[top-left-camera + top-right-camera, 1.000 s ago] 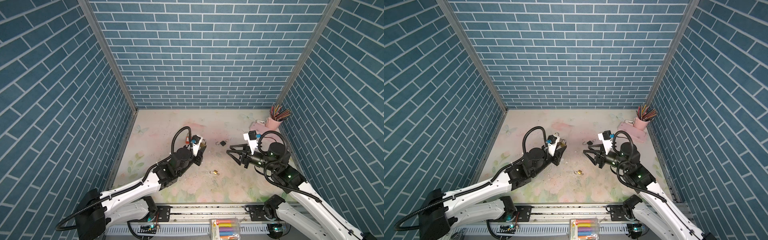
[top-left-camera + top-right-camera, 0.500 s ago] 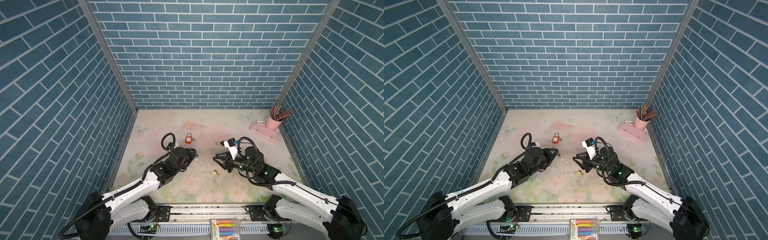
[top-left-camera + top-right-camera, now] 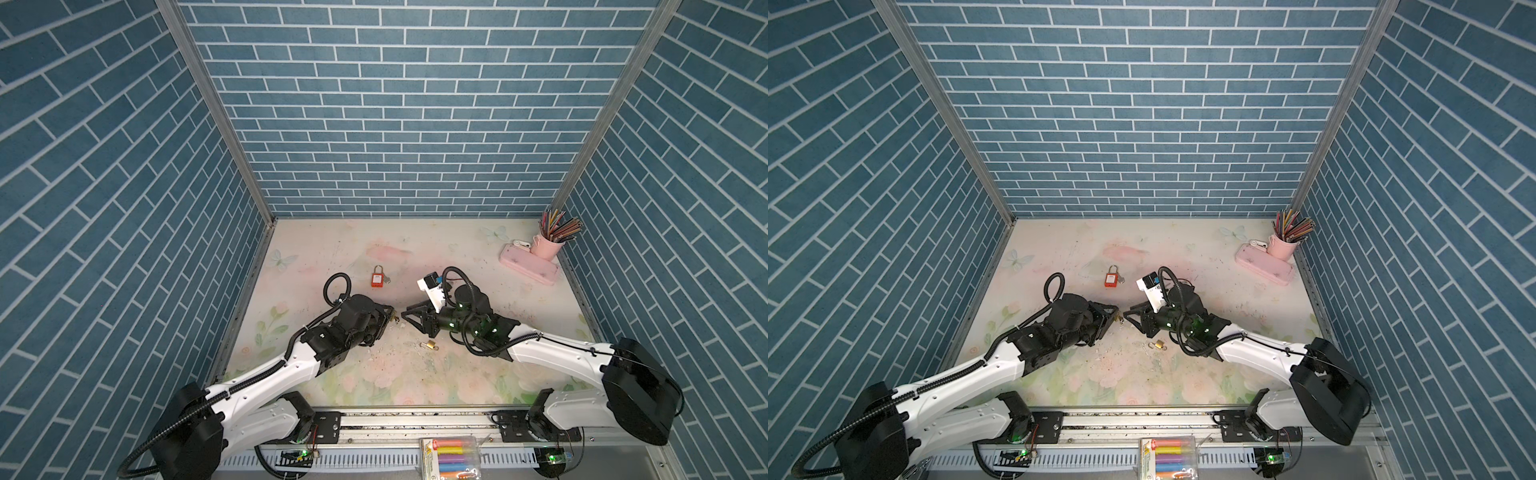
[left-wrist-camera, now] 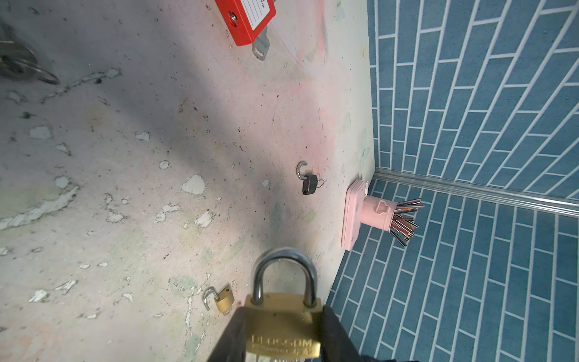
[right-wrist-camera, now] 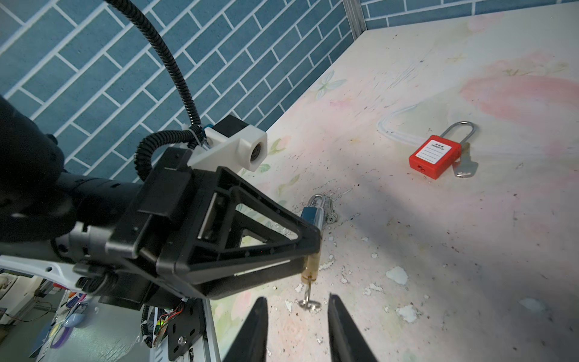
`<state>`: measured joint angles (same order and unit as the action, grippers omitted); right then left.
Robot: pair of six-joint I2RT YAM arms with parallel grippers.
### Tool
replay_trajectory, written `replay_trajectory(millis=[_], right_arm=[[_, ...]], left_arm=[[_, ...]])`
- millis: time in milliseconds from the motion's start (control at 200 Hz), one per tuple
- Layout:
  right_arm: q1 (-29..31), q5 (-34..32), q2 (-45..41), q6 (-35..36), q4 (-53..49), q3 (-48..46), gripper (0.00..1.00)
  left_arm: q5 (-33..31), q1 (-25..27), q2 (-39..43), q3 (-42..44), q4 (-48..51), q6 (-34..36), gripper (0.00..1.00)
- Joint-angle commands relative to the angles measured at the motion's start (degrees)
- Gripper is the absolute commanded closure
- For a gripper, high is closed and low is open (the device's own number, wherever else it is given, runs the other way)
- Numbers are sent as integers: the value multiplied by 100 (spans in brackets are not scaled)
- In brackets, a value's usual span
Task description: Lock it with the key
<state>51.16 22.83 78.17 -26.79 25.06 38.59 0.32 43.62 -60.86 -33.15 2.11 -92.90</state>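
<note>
My left gripper is shut on a large brass padlock, whose steel shackle points away from the wrist. In the right wrist view the padlock sticks out past the left fingers, and a key with a small ring hangs from its underside. My right gripper is open, its two dark fingertips either side of that key without touching it. In both top views the left gripper and the right gripper meet tip to tip low over the table's middle.
A red padlock with its key lies behind the grippers. A small open brass padlock lies in front of them, a small black one farther off, a blue one behind the left fingers. A pink case and pencil cup stand at the back right.
Both arms have come down toward the table. My right gripper has moved left until its tips face the left gripper, and its jaws have narrowed. The left still holds the brass padlock.
</note>
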Motion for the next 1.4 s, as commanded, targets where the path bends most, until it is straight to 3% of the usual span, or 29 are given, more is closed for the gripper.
replay_trajectory(millis=[0, 380, 935, 1395], right_arm=[[76, 132, 272, -175, 245, 190, 67], [197, 218, 746, -302, 421, 293, 69], [206, 361, 979, -362, 395, 419, 100], [211, 735, 1031, -348, 40, 507, 100]], left_arm=[[35, -90, 90, 13, -4, -70, 100], [142, -192, 83, 76, -100, -61, 100], [141, -236, 82, 124, -186, -74, 100], [-49, -512, 24, 79, -325, -59, 100]])
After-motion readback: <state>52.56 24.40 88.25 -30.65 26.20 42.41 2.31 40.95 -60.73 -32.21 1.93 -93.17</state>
